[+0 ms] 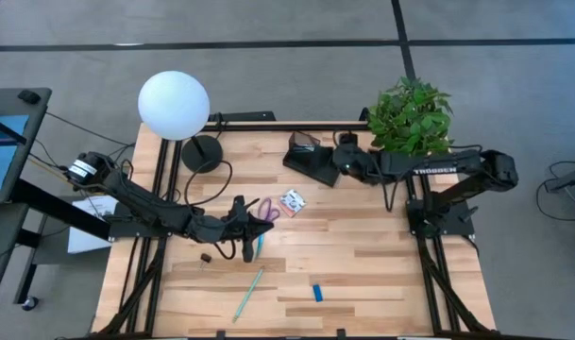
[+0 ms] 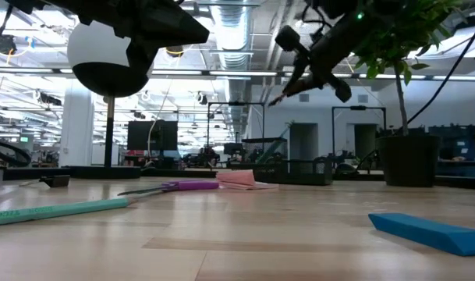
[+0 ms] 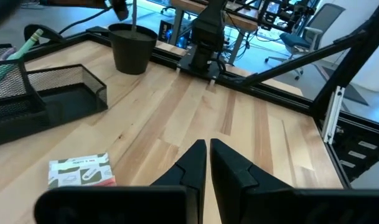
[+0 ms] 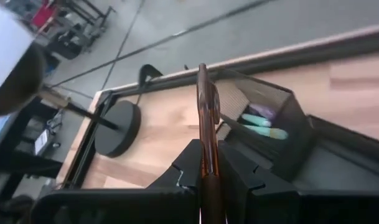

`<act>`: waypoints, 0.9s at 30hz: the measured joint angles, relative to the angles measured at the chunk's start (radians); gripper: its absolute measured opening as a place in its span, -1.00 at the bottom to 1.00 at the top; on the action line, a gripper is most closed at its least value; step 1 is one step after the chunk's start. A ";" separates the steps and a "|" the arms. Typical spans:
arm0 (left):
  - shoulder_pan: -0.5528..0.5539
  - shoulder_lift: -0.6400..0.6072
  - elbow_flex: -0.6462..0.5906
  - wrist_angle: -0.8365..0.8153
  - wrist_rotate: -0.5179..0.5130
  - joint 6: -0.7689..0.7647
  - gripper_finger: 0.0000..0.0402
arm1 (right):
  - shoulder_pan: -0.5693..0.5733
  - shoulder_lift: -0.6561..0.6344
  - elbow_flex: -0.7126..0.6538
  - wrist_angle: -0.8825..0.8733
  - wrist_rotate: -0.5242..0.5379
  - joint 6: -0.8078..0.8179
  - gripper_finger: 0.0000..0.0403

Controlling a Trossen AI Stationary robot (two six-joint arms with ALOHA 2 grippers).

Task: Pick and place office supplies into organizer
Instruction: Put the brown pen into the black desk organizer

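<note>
The black mesh organizer [image 1: 309, 157] stands at the table's far middle, with teal pens [image 4: 264, 121] in its back section. My right gripper [image 1: 334, 157] hangs just above it, shut on a thin brown pen [image 4: 203, 106]. My left gripper [image 3: 208, 163] is shut and empty, above the table beside the purple-handled scissors [image 1: 262, 210]. On the wood lie a white patterned packet [image 1: 293, 201], a teal pen [image 1: 248, 295] [image 1: 260, 246], a blue block [image 1: 317, 293] and a small black piece [image 1: 206, 256]. My right gripper pinches the brown pen's shaft [image 4: 206, 158] between its two fingers. The pen lies along the fingers and sticks out well past their tips. It slants down toward the organizer from the table's right side and is lifted clear of everything.
A white globe lamp [image 1: 174, 104] on a round black base [image 1: 202, 153] stands at the far left, its cable trailing over the wood. A potted plant [image 1: 410, 118] stands at the far right, behind my right arm. The near half of the table holds only the loose items.
</note>
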 joint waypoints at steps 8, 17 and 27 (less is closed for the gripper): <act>-0.004 0.000 0.000 0.000 -0.005 -0.028 -0.92 | -0.066 0.037 0.000 -0.066 -0.167 0.155 -0.87; -0.004 0.000 0.000 0.000 -0.004 -0.036 -0.92 | -0.145 0.162 0.000 0.037 -0.322 0.203 -0.87; -0.004 0.000 0.000 0.000 -0.003 -0.033 -0.92 | -0.149 0.147 0.148 -0.022 -0.309 0.084 -0.87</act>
